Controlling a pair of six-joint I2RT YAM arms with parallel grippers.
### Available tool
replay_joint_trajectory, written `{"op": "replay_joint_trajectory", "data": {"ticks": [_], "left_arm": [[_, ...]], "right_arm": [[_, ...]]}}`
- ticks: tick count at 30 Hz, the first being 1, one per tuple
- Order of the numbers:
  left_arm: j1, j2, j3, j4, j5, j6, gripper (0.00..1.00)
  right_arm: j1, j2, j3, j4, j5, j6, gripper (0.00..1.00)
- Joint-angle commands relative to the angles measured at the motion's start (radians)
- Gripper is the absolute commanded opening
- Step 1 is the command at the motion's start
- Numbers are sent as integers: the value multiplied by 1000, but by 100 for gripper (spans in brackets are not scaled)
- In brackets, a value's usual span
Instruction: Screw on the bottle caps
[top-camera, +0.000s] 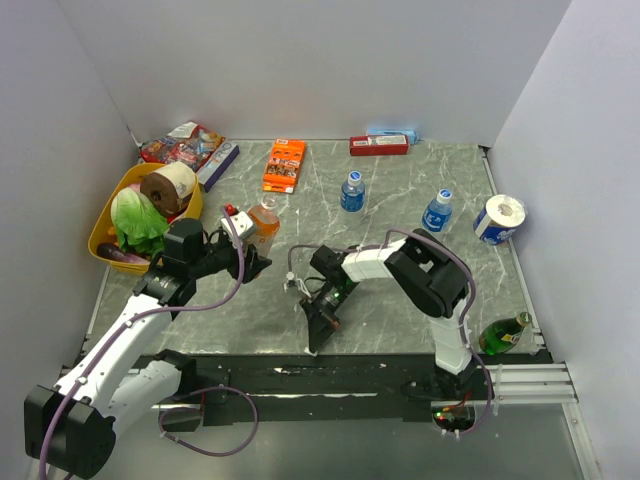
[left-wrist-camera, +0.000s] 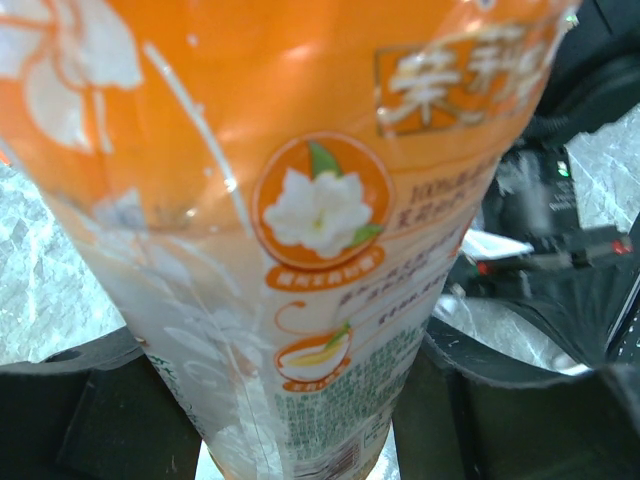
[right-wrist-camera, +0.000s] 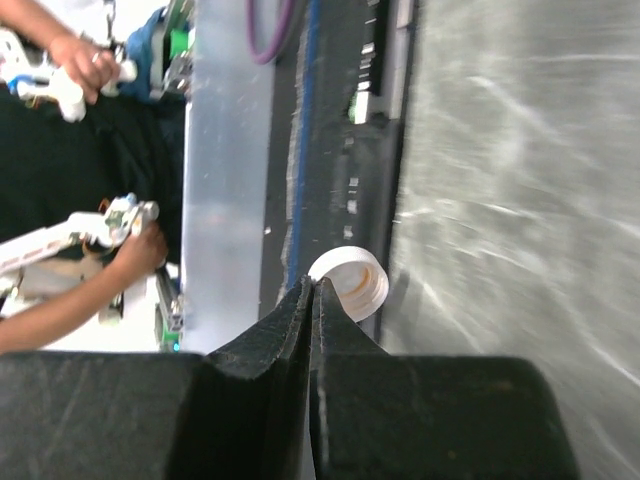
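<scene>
One whitish cap (right-wrist-camera: 358, 285) peeks from behind the closed right pincer (right-wrist-camera: 312, 287).

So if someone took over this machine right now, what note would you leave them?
Left gripper: shut on the orange bottle, which looks uncapped.
Right gripper: shut, low by the near edge of the table, with the whitish cap at its fingertips; pinched or only touching, unclear.
Done: the blue bottles stand farther back with blue caps on; tightness can't be judged.
Left: bring the whitish cap to the orange bottle and screw it on.
</scene>
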Motion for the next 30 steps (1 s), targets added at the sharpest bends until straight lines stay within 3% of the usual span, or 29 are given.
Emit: {"op": "replay_joint_trajectory", "data": {"ticks": [1, 12, 30], "left_arm": [[5, 1, -7, 52, 28, -23, 58], [5, -10, -10, 31, 28, -13, 58], [5, -5, -25, 49, 39, -30, 59]], "right_arm": [[38, 5, 13, -63, -26, -59, 5], [36, 59, 48, 7, 118, 20, 6], [-60, 110, 191, -60, 200, -5, 5]]}}
